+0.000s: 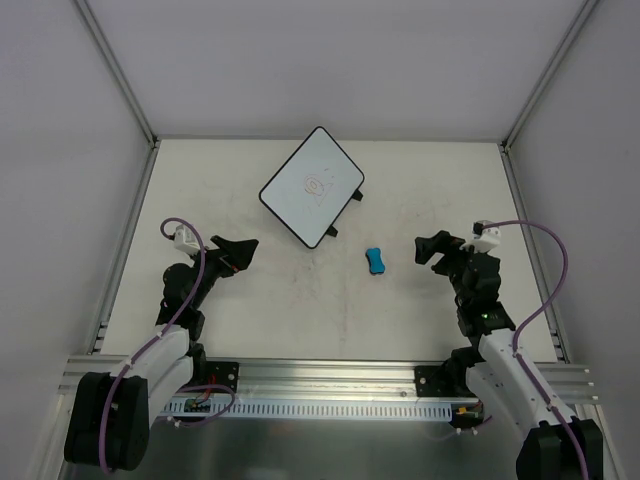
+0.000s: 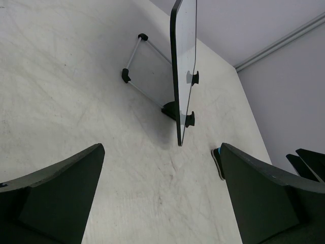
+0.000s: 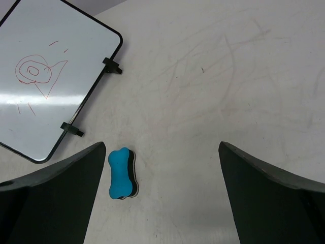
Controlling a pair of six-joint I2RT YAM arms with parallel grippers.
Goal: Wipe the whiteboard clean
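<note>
The whiteboard [image 1: 311, 186] stands tilted on a wire stand at the table's far middle, with a red scribble [image 3: 34, 72] on its face. The left wrist view shows it edge-on [image 2: 182, 76]. A small blue bone-shaped eraser [image 1: 375, 261] lies on the table near the board's right corner; it also shows in the right wrist view [image 3: 121, 173]. My left gripper [image 1: 238, 251] is open and empty, to the left of the board. My right gripper [image 1: 434, 248] is open and empty, just right of the eraser.
The table [image 1: 250, 320] is off-white with faint scuff marks. Aluminium frame posts [image 1: 115, 70] rise at the back corners. A metal rail [image 1: 330, 375] runs along the near edge by the arm bases.
</note>
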